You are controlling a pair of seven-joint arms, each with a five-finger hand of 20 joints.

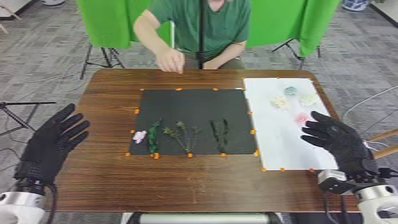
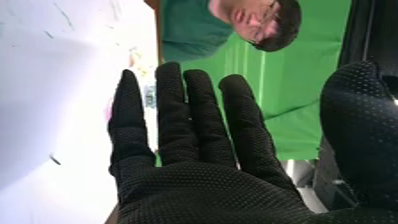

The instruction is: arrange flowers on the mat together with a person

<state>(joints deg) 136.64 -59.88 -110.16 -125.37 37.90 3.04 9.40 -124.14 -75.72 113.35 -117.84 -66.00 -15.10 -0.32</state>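
Hovering to the right of the black mat (image 1: 191,105), the right hand (image 1: 336,139) has its fingers open and straight, nothing gripped, and this is where the play is! The pink flower (image 1: 301,118) sits just beside those fingertips, on the side towards the mat; they don't touch, the hand is well above it. It's a loose, rounded head with no clear long axis, so the approach matters more than the turn. The right hand is far nearer, while the left hand (image 1: 58,137), open too and its fingers extended, is out past the mat's left side.

No deep trays here, folks: the white sheet (image 1: 302,150), along the mat's right edge, serves as the stock shelf. It carries the pink flower, two cream flowers (image 1: 281,102) and a blue flower (image 1: 290,90) farthest back. On the mat's near half, the stems run roughly front to back: leafy stem (image 1: 154,136), branching stem (image 1: 183,136), dark leaves (image 1: 220,135), with a pale pink blossom (image 1: 139,136) by the left edge.

Greenery's down, so I'd call this partway. Next should come a light pinch and a carry left onto the mat; squeeze hard and those petals could crush.
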